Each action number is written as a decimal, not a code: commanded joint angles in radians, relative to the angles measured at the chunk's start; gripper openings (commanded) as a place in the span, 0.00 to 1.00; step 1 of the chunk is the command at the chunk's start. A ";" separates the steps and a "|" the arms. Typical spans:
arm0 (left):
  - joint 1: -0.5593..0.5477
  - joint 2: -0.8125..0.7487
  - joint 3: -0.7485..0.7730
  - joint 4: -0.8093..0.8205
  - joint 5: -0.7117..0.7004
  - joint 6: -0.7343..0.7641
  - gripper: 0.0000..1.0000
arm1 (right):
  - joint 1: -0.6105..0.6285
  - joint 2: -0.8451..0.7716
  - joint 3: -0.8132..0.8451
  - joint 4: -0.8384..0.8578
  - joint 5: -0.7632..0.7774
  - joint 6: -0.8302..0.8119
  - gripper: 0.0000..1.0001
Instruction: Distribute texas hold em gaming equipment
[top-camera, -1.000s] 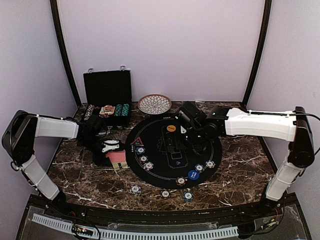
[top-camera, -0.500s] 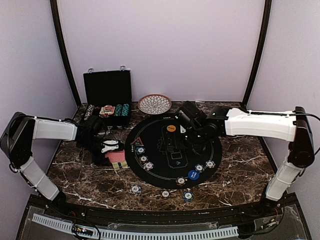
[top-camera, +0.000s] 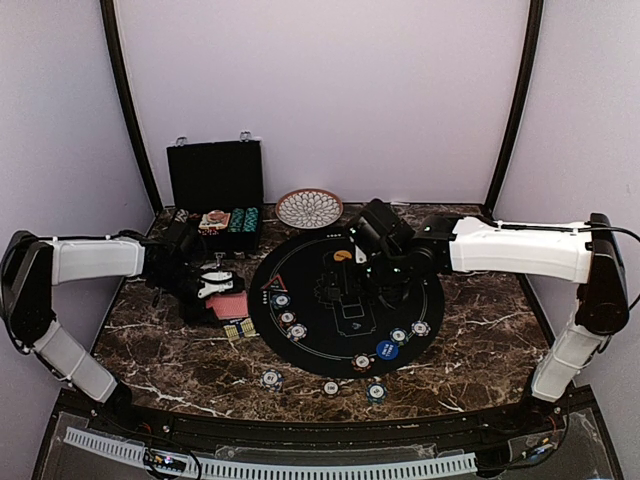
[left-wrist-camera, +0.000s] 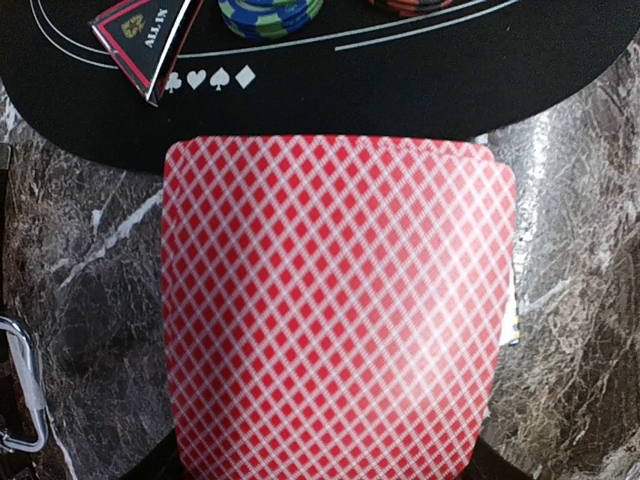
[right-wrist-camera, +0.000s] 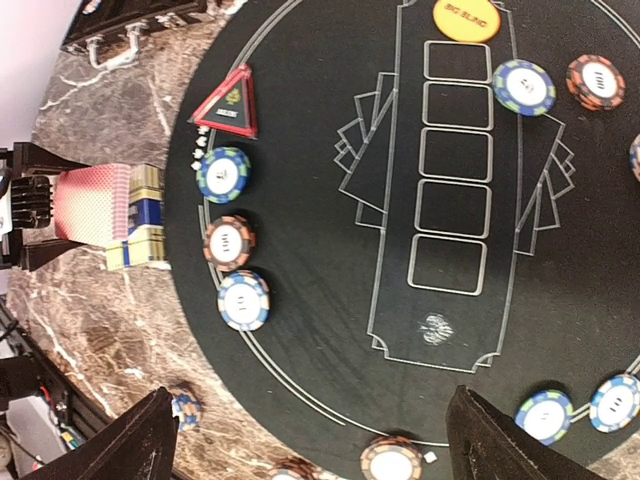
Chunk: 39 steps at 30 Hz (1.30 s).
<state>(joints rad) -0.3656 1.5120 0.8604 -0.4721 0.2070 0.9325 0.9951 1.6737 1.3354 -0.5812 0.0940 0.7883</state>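
Left wrist cam: L gripper clamped on red cards at left edge of mat. R gripper jaws spread wide, hovering over mat middle.

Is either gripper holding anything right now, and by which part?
Left gripper holds the red-backed playing cards by their wrist-side end; right gripper is open, empty.

Face down beside the black round mat, red lattice-backed playing cards are held. Striped-edge round poker chips, a red triangular marker and an orange round disc are laid flat on it.
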 joint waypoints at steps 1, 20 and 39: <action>-0.003 -0.077 0.072 -0.111 0.085 -0.037 0.00 | 0.009 -0.008 -0.002 0.103 -0.071 0.023 0.95; -0.076 -0.206 0.170 -0.261 0.249 -0.139 0.00 | -0.008 0.212 0.053 0.723 -0.558 0.254 0.99; -0.103 -0.215 0.203 -0.288 0.247 -0.136 0.00 | 0.007 0.363 0.174 0.762 -0.701 0.296 0.85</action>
<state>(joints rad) -0.4625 1.3327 1.0206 -0.7334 0.4290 0.7994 0.9947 2.0113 1.4601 0.1413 -0.5652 1.0805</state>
